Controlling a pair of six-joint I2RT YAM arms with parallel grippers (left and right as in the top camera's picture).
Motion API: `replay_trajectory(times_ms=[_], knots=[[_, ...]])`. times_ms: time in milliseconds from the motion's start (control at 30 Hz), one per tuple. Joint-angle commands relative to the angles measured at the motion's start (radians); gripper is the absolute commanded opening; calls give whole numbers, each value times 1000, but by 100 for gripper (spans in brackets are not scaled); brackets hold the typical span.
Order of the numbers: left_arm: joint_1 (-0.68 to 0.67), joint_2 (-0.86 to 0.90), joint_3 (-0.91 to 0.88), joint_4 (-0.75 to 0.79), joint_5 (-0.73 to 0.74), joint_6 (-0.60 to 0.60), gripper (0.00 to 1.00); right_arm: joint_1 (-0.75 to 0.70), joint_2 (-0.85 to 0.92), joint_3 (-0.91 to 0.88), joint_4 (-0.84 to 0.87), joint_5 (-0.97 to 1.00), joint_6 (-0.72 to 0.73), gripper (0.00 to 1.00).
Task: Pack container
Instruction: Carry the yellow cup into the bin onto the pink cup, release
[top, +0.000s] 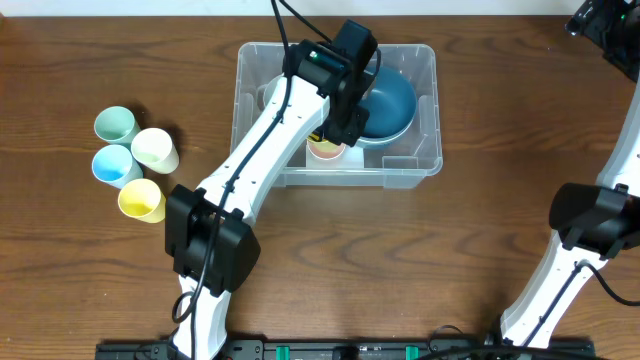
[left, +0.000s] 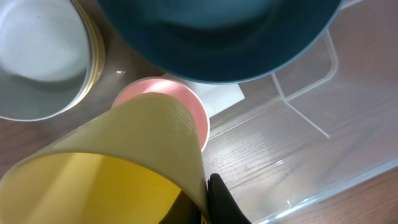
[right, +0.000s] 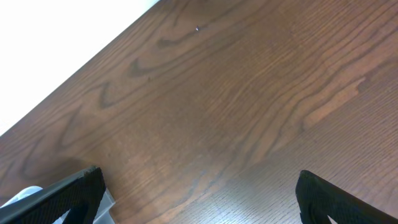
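Left hand (top: 338, 128) mostly hidden by its arm, clamped shut on yellow cup (left: 118, 168), up over container (top: 420, 165). Pink cup (left: 180, 99) just ahead, half covered. Blue bowl (left: 217, 37) beyond, cropped; white bowl (left: 37, 56) beside. Container wall near. Four more cups (top: 135, 160) well off on bench (top: 480, 100). Right hand (right: 199, 199) spread wide, empty.

Left gripper (top: 335, 126), extended toward twelve o'clock, clamps a yellow cup (left: 124, 155); right gripper (right: 199, 204) gapes wide at two o'clock.

- Brown wood-grain table (top: 480, 120).
- Clear container (top: 350, 178) stands on it, far centre.
- Clustered at left: green cup (top: 115, 125), cream cup (top: 155, 149), blue cup (top: 115, 165), yellow cup (top: 142, 199), seemingly upright.
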Motion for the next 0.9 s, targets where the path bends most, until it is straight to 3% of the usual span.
replay_trajectory(times_ms=[0, 233, 267, 333, 400, 667, 867], knots=[[5, -1, -3, -5, 9, 0, 6, -2, -35, 2, -2, -3, 15, 99], [5, -1, -3, -14, 6, 0, 6, -2, -35, 2, -2, -3, 15, 99], [5, -1, -3, -20, 6, 0, 10, -2, -35, 2, -2, -3, 15, 99], [5, -1, -3, -26, 6, 3, 31, -2, -35, 2, -2, -3, 15, 99], [5, -1, -3, -27, 6, 3, 43, -2, -35, 2, -2, -3, 15, 99], [50, -34, 24, -26, -25, -2, 44, -2, -35, 2, -2, -3, 15, 99], [228, -179, 102, -37, -25, -8, 44, -2, -35, 2, -2, -3, 15, 99]])
